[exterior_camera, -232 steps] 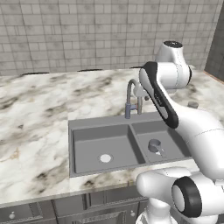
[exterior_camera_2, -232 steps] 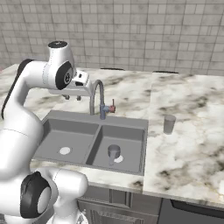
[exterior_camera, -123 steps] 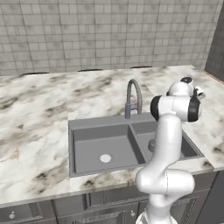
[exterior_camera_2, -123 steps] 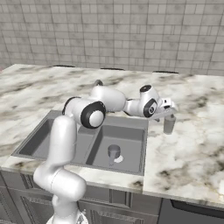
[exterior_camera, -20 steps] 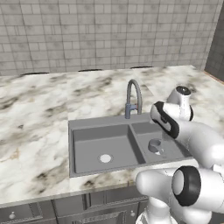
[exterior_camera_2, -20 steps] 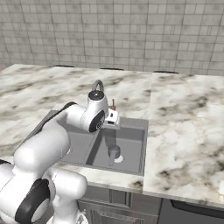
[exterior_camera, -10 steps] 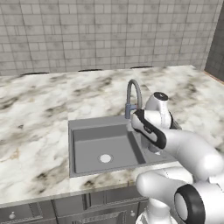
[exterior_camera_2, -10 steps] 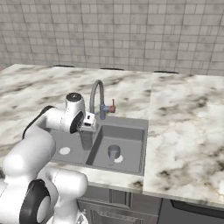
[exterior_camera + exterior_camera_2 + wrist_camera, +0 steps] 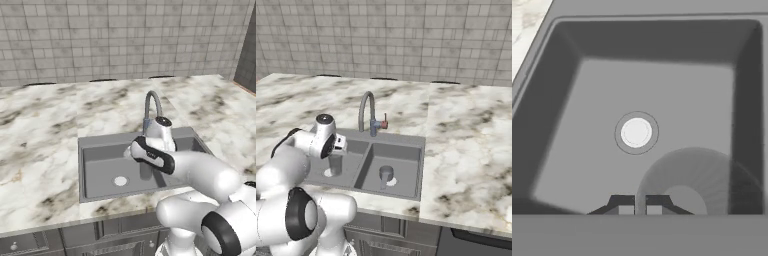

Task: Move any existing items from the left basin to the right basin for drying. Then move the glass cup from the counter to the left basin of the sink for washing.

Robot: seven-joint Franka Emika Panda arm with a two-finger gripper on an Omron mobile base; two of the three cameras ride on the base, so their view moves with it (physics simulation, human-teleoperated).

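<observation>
Overhead, the left basin (image 9: 587,125) of the sink (image 9: 406,140) is framed by the marble counter (image 9: 466,150); the gripper (image 9: 640,206) is clamped on the glass cup (image 9: 697,180).

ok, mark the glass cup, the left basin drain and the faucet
glass cup (image 9: 687,172), hand view, its see-through wall.
left basin drain (image 9: 636,132), hand view, middle of the white disc.
faucet (image 9: 365,102), right base view, its arched neck.

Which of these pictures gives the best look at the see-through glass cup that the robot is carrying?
The hand view: the pale see-through glass cup looms large between the fingertips, over the wide left basin. The right base view shows it small, hanging under the gripper. In the left base view the arm hides it.
</observation>
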